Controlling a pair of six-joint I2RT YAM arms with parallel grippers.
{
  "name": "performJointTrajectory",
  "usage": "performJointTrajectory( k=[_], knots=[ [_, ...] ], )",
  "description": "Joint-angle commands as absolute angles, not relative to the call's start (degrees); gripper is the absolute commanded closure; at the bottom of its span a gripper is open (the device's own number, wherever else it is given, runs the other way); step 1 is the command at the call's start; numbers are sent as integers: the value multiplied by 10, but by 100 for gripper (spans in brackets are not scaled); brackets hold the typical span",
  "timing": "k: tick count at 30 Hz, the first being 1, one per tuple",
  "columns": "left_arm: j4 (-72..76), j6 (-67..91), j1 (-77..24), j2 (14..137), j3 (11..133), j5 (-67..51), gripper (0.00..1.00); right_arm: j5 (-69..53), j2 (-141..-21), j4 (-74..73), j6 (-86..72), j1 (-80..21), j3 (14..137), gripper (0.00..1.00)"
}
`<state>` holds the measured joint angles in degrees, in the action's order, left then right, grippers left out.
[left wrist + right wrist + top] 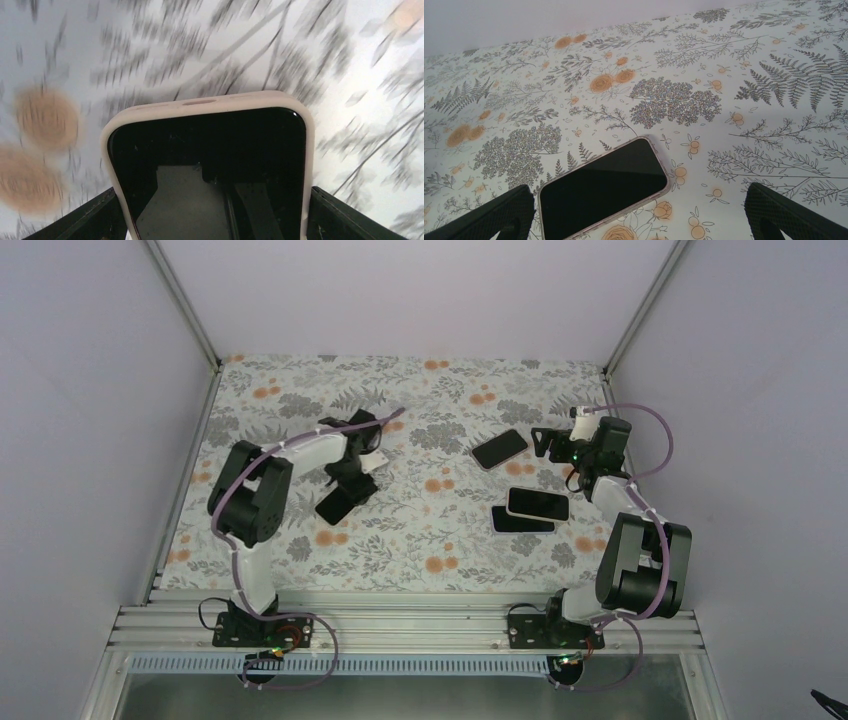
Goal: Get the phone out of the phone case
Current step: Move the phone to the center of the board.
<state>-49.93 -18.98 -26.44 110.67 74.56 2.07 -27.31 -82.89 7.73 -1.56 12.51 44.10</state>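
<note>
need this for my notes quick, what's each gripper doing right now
Left gripper: jaws closed on the black phone in an off-white case.
Right gripper: open, holding nothing.

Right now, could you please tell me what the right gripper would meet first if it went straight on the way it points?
The right gripper would likely meet the phone in the clear case first; it lies flat on the tablecloth just ahead, with nothing nearer.
</note>
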Motion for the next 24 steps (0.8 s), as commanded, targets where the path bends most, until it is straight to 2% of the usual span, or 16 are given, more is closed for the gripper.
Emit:
performJointTrajectory(
  k=[1,9,18,24],
  knots=[
    [-454,-215,-318,1140,800,40,42,-272,-826,86,-10,131,441,1],
    [-466,-278,-375,1158,822,27,39,-277,-819,85,-9,133,440,1],
    [-459,-292,-369,1096,753,11,1,-300,-812,81,-7,135,443,1],
    [-467,-284,-336,1064,725,-19,0,-330,-805,77,-6,136,444,1]
  ],
)
